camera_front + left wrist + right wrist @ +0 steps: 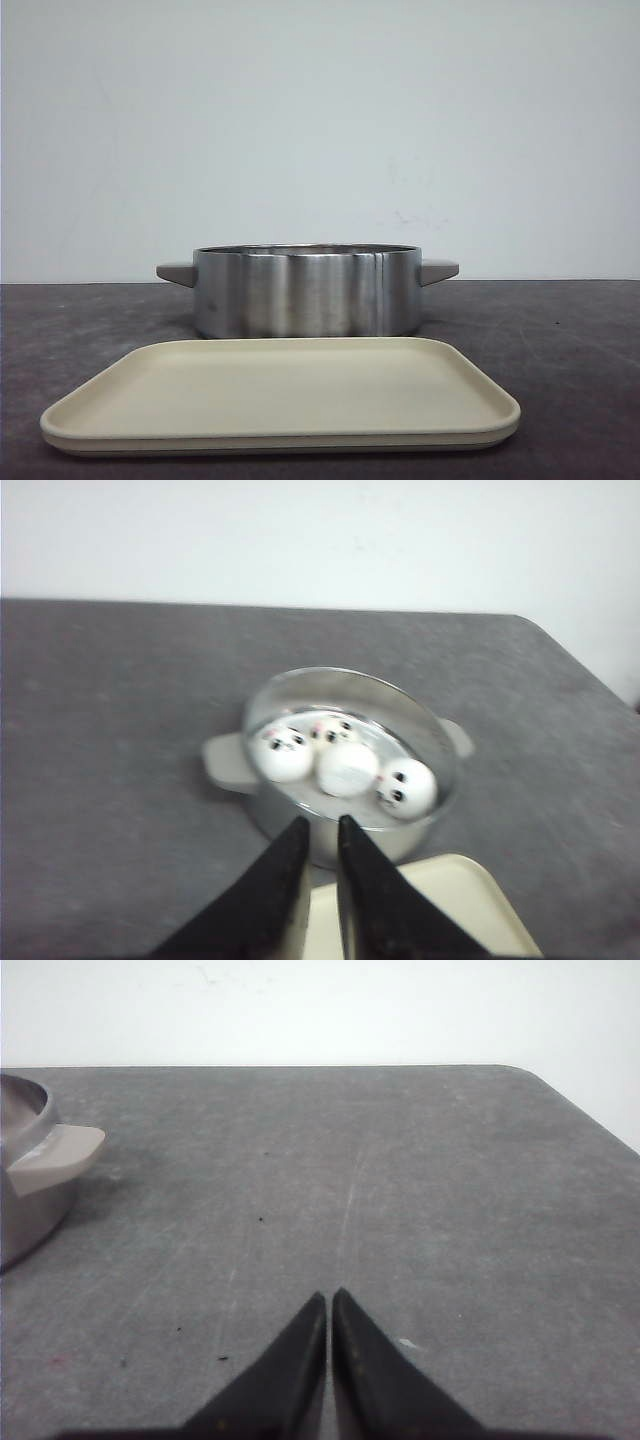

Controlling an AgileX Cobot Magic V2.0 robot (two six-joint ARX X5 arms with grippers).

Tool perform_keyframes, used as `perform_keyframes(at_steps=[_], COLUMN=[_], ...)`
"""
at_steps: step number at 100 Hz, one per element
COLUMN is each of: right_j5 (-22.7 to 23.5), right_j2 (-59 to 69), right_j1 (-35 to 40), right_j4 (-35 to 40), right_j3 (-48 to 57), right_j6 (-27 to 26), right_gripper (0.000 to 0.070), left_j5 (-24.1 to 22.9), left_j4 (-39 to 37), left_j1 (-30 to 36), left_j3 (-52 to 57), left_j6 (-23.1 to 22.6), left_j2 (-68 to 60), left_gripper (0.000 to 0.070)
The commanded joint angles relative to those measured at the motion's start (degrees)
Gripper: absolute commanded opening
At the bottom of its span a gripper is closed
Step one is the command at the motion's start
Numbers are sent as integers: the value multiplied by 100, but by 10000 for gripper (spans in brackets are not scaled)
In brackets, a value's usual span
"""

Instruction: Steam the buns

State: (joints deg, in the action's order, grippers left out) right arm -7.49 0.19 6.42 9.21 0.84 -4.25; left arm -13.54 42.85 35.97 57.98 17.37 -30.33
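Note:
Several white buns with black panda faces sit inside the steel pot [425, 720]: one at the pot's side [283, 753], one in the middle facing away [347, 769], one at the other side [407, 787] and one behind [335, 730]. My left gripper [322, 822] hovers above the pot's near rim, narrowly open, with nothing between its fingers. In the front view the pot [300, 295] hides the buns behind its wall, and neither arm shows. My right gripper [329, 1295] is shut and empty over bare table, well away from the pot [25, 1210].
A cream rectangular tray [280, 395] lies bare in front of the pot, near the table's front edge; its corner [450, 910] shows under my left fingers. The pot has two beige handles [55, 1155]. The dark grey table ends at a white wall.

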Motion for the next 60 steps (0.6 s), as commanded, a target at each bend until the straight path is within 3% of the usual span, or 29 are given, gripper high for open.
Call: perform_keyframes(at_steps=[1,15,23,30,44,60], right_j5=[-2,0,0,0,0,-2], right_j2=[2,2,2,2,2,2], right_j1=[13,13,13,13,13,13], right_j4=[-15,-13,-15,-15,-15,-13], right_j3=[-15,-15,-15,-15,-15,-15], right_j6=[63,61,63,61,63,63], right_gripper=[6,6,6,6,6,6], left_j5=[166,160,166,382,1840,2323], left_j4=[-98,-1200,-1989,-2616,-3550,-4120], left_j1=[-262,-1054,-1443,-1816,-2682,-3156], left_j3=[-2,-981,-1764,-2430,-3777,-4767], left_j6=[-146,-1394,-1873,-1952,-1725,-1600], left_j2=[323,1106,1534,1858,2380,2577], left_gripper=[0,0,0,0,0,0])
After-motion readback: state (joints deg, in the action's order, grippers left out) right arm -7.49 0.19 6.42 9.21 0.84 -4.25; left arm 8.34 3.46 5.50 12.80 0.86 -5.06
